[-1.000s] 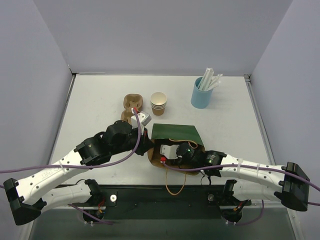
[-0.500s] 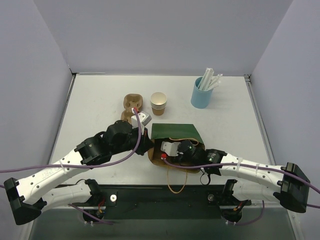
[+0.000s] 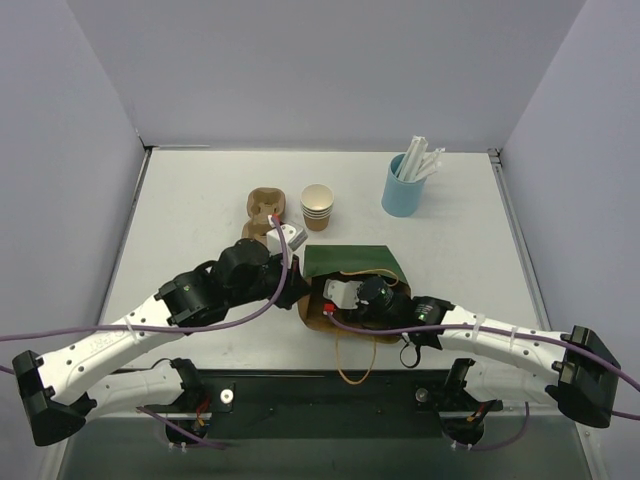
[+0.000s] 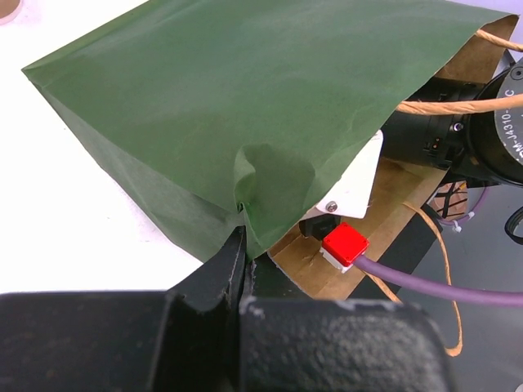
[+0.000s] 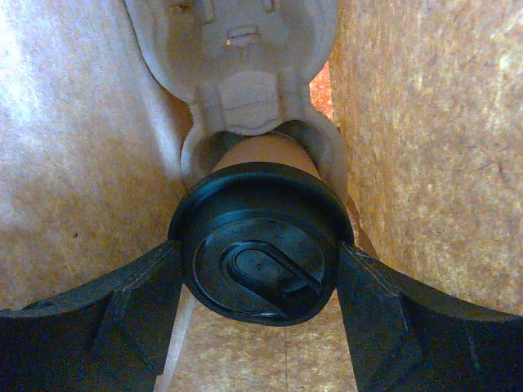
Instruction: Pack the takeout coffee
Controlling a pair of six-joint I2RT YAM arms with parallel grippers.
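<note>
Two right end effector (image 5: pixel 260 282) fingers (image 5: pixel 106 318) straddle takeout coffee (image 5: pixel 260 237) inside bag (image 5: pixel 433 122).

Between my black fingers (image 5: pixel 106 327): a brown kraft-paper cup (image 5: pixel 265 151), its round plastic lid (image 5: pixel 260 245) glossy black. Either side, speckled tan paper bag walls (image 5: pixel 73 163).
</note>
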